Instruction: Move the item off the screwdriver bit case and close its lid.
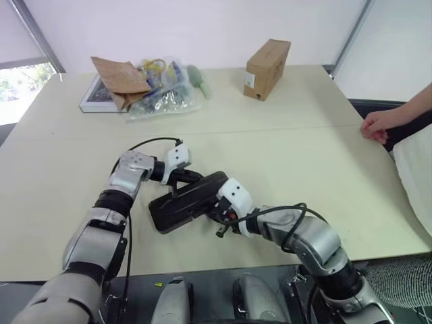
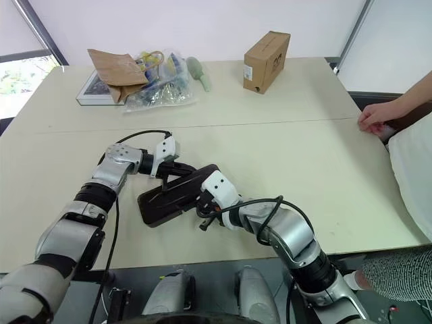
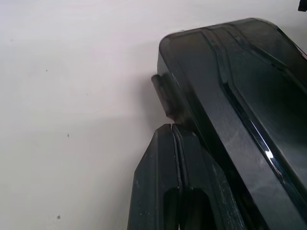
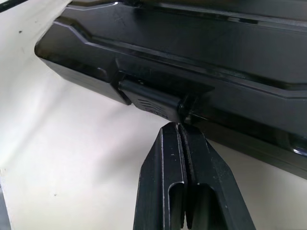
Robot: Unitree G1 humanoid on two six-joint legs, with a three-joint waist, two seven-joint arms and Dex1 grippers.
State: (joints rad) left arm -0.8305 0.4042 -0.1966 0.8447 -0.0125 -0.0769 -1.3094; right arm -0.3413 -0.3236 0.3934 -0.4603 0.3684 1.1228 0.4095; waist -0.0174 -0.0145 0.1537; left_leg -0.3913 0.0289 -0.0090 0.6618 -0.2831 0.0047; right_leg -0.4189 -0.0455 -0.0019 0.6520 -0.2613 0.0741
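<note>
With the lid down, the screwdriver bit case (image 1: 185, 204) lies dark at lower centre of the table (image 1: 297, 155). Right gripper (image 4: 180, 125), fingers pressed together and empty, meets the black latch (image 4: 151, 101); push squarely there. Left gripper (image 3: 171, 127), likewise closed, braces the far edge. Beyond, upper centre, stands a cardboard box (image 1: 266, 67).

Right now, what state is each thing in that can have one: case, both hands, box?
Case: lid down, dark shell up, flat on the table.
Latch: at the right hand's fingertips; cannot tell if fastened.
Left hand: shut, against the case's edge.
Right hand: shut, holding nothing.
Box: closed, upright.
</note>
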